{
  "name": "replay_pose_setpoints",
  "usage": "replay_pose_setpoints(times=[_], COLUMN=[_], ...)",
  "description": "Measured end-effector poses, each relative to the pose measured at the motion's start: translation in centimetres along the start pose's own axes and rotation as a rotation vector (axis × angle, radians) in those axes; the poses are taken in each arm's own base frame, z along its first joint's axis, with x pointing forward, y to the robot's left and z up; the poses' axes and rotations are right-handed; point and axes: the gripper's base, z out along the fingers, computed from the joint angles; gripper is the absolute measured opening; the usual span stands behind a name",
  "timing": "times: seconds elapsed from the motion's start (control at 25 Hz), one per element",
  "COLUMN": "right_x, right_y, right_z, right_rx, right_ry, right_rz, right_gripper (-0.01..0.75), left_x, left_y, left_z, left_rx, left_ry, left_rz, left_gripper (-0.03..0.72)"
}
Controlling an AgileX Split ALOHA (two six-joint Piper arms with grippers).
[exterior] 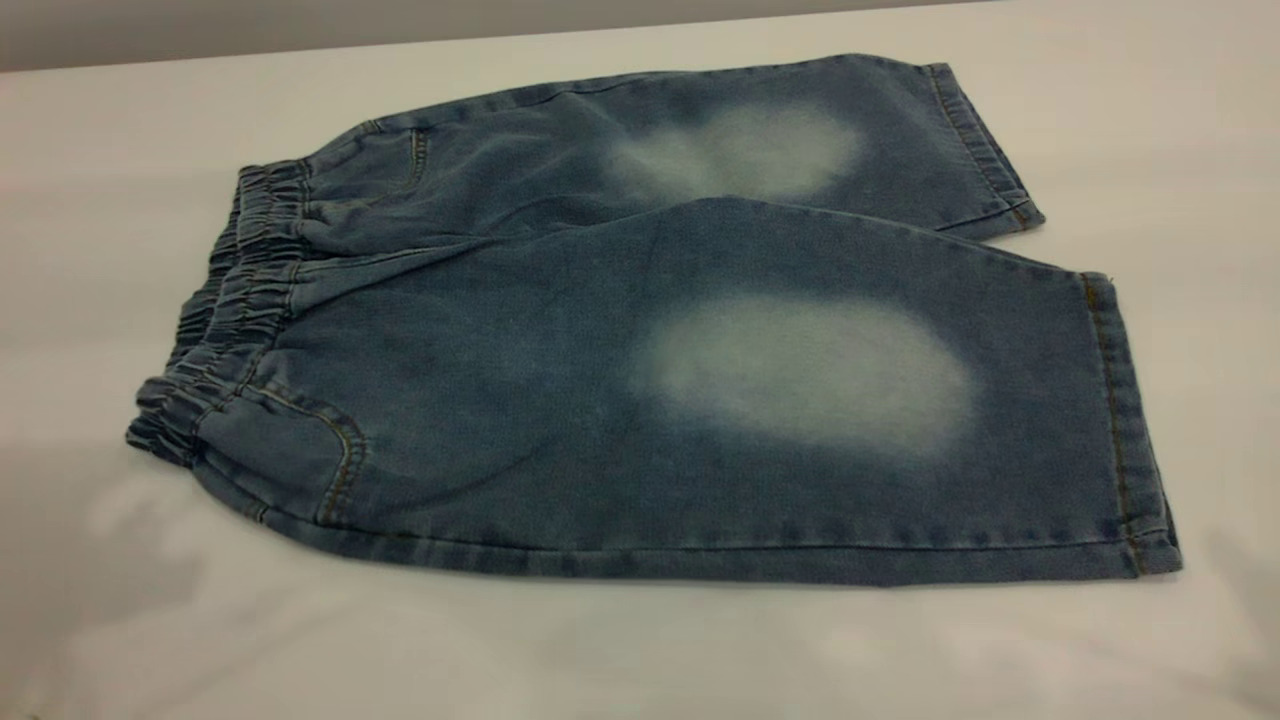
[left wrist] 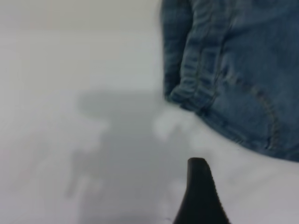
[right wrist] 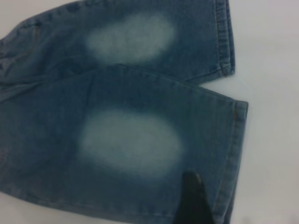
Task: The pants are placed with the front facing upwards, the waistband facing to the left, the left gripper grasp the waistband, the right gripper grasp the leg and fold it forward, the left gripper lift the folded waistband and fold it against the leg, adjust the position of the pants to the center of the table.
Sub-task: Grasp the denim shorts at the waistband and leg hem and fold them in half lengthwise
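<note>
The pants (exterior: 650, 330) lie flat and unfolded across the middle of the table (exterior: 1180, 120), waistband (exterior: 225, 320) at the frame's left, hems at right. In the wrist views one finger of the left hand (left wrist: 201, 196) shows over bare table near the waistband, and one of the right hand (right wrist: 192, 198) over the near leg (exterior: 800, 400). Whether either hand is open, I cannot tell.

Grey wall (exterior: 300, 25) behind, soft diffuse light

We see soft, even light on the counter (exterior: 1150, 120), faint grey shadows pooling beside the pants (exterior: 640, 330) near the waistband (left wrist: 196, 74), while both wrist views are blurred, each dark pincer fingertip (left wrist: 200, 196) out of focus.
</note>
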Motion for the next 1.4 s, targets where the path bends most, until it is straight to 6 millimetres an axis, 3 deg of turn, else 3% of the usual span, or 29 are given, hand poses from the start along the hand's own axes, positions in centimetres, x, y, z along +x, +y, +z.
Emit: replay_pose_setpoints(times=[0.24,0.48,0.8,1.08,1.4], right_x=[-0.3,-0.4,-0.4,-0.6,-0.6], right_y=[-0.1,-0.1,-0.2,-0.6,-0.6], right_z=[0.4,0.4,1.5,4.3,6.1], right_rx=[0.006,0.007,0.002,-0.007,-0.044], right_ry=[-0.006,-0.021,0.028,0.115,0.160], right_rz=[0.004,0.005,0.034,0.065,0.055], right_gripper=[0.431,0.431,0.431,0.431,0.431], left_x=[-1.1,-2.7,-2.4,-2.2,0.0], left_y=[2.2,3.7,6.3,6.4,6.8], left_z=[5.0,4.7,5.7,10.1,15.3], left_rx=[-0.040,0.013,0.145,0.273,0.289], left_ry=[0.122,0.088,0.111,0.207,0.408], left_rz=[-0.058,-0.130,-0.326,-0.444,-0.486], left_gripper=[0.446,0.446,0.446,0.446,0.446])
